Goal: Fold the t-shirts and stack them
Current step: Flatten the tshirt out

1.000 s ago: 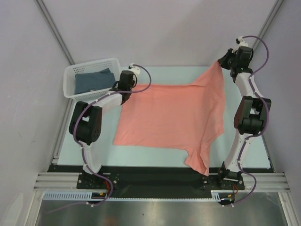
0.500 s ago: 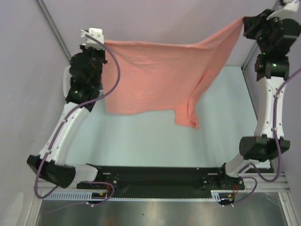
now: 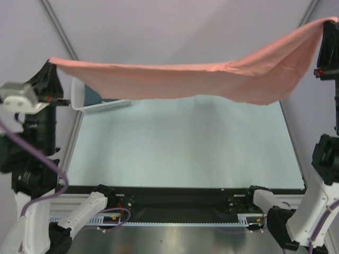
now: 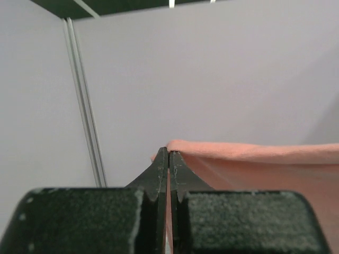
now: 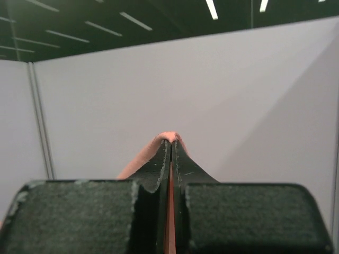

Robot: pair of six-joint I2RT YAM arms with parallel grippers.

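Note:
A salmon-pink t-shirt [image 3: 201, 79] hangs stretched high in the air between my two grippers, well above the table. My left gripper [image 3: 50, 64] is shut on its left corner; in the left wrist view the cloth [image 4: 254, 159] runs off to the right of the closed gripper [image 4: 168, 152]. My right gripper [image 3: 327, 24] is shut on the right corner at the top right; in the right wrist view a fold of pink cloth [image 5: 143, 154] pokes out past the closed gripper [image 5: 170, 143]. A dark blue t-shirt [image 3: 94, 94] lies in the basket, mostly hidden behind the raised shirt.
A white plastic basket [image 3: 100, 106] stands at the table's far left corner. The pale table top [image 3: 180, 143] lies below. Grey walls with metal posts [image 3: 58, 29] close in the cell. Both arms [image 3: 32, 159] are raised high at the sides.
Both arms have lifted the pink shirt from the table high into the air and pulled it wide apart, so it now spans the whole view and uncovers the table.

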